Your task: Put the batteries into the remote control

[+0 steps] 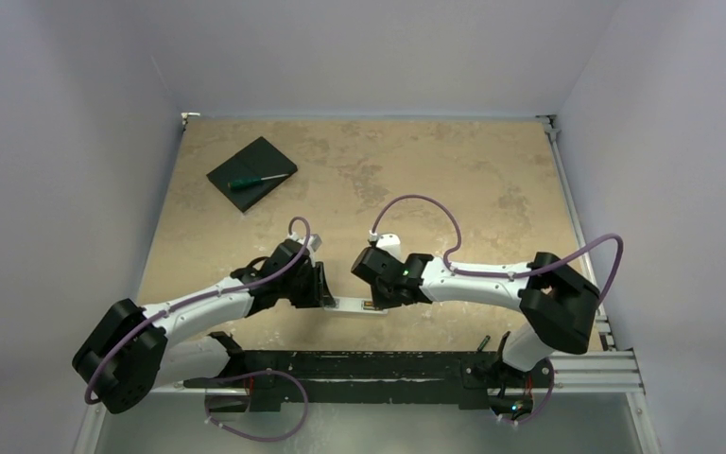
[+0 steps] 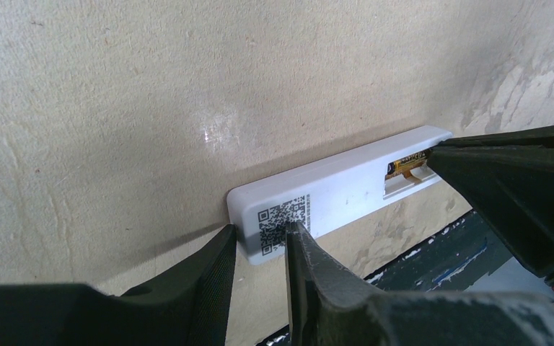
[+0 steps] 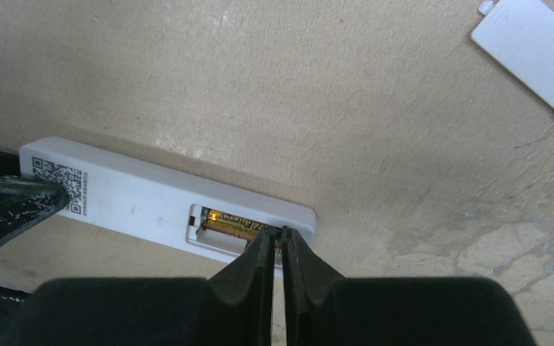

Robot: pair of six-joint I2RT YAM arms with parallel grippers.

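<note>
White slim remote control (image 3: 137,198) at worktop's near edge, clamped by left gripper (image 2: 260,234); right gripper (image 3: 278,235), fingers nearly together, seats gold-ended cylindrical battery (image 3: 231,220); next likely needs downward press.

A: How is the remote control (image 3: 144,198) lying?
B: It's lying flat near the table's (image 1: 435,189) near edge, plain white back facing up. The QR label (image 3: 56,180) is sitting at one end, and the battery bay (image 3: 213,239) is standing open at the other.
A: And inside?
B: One battery (image 3: 234,220) is resting there, gold-and-black label showing. Whether a second is lying beside it, I cannot tell.
</note>
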